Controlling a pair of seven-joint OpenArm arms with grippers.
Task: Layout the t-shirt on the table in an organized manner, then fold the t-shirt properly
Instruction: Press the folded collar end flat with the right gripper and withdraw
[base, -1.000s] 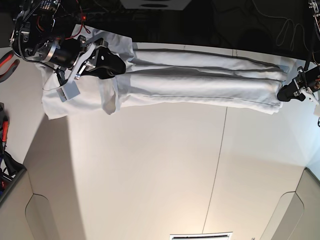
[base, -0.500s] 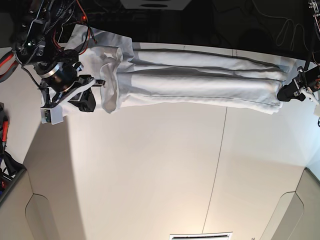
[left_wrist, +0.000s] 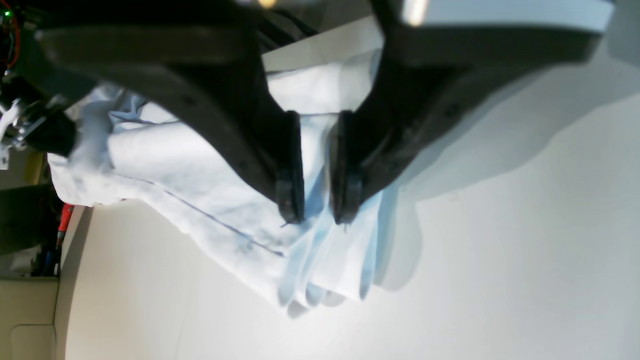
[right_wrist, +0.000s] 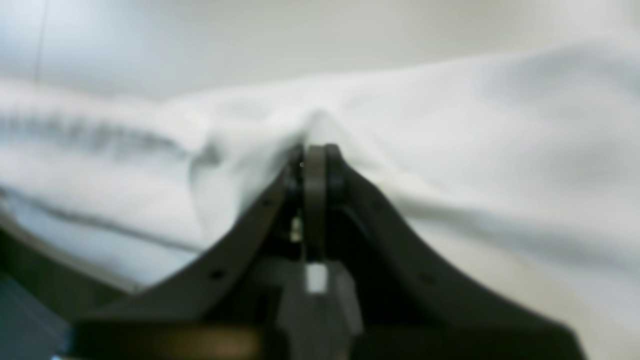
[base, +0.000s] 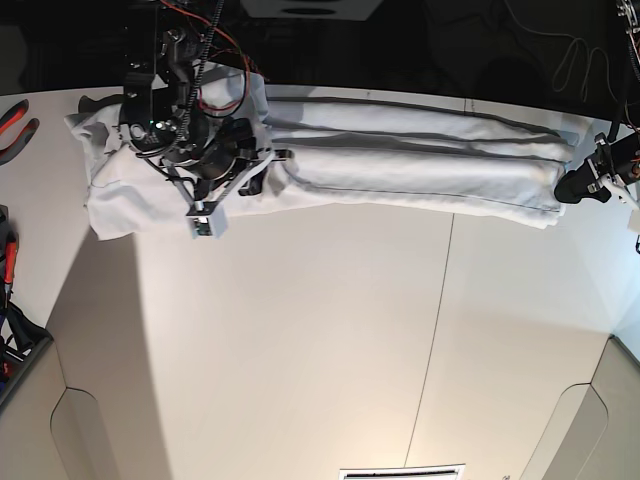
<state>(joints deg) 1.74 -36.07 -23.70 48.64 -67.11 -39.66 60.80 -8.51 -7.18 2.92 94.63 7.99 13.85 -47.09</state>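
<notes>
The t-shirt (base: 400, 165) lies stretched in a long, narrow band along the far edge of the table (base: 330, 330), rolled into lengthwise ridges rather than spread flat. At its right end the left gripper (left_wrist: 317, 217) has its two dark fingers (left_wrist: 290, 190) pinching a bunched stack of layers, a small gap of cloth showing between the tips; several folded edges hang out just below them. At the left end the right gripper (right_wrist: 312, 155) has its fingers pressed tightly together, nipping a small raised peak of cloth, though the blur makes it hard to say how much fabric is really caught. In the base view that right arm sits over the wider, rumpled part of the garment, near the left far corner.

To my eye the job is at the laying-out stage, and the cloth is anything but laid out. To do this step well, the right gripper should have a true edge or corner, not a pinch from the middle of a fold, or lifting would only tent the fabric. With the other end held firm, a gentle pull toward the near side should open the rolled ridges. Pulling hard risks dragging the shirt off the far edge, where it lies very close to the dark drop.
</notes>
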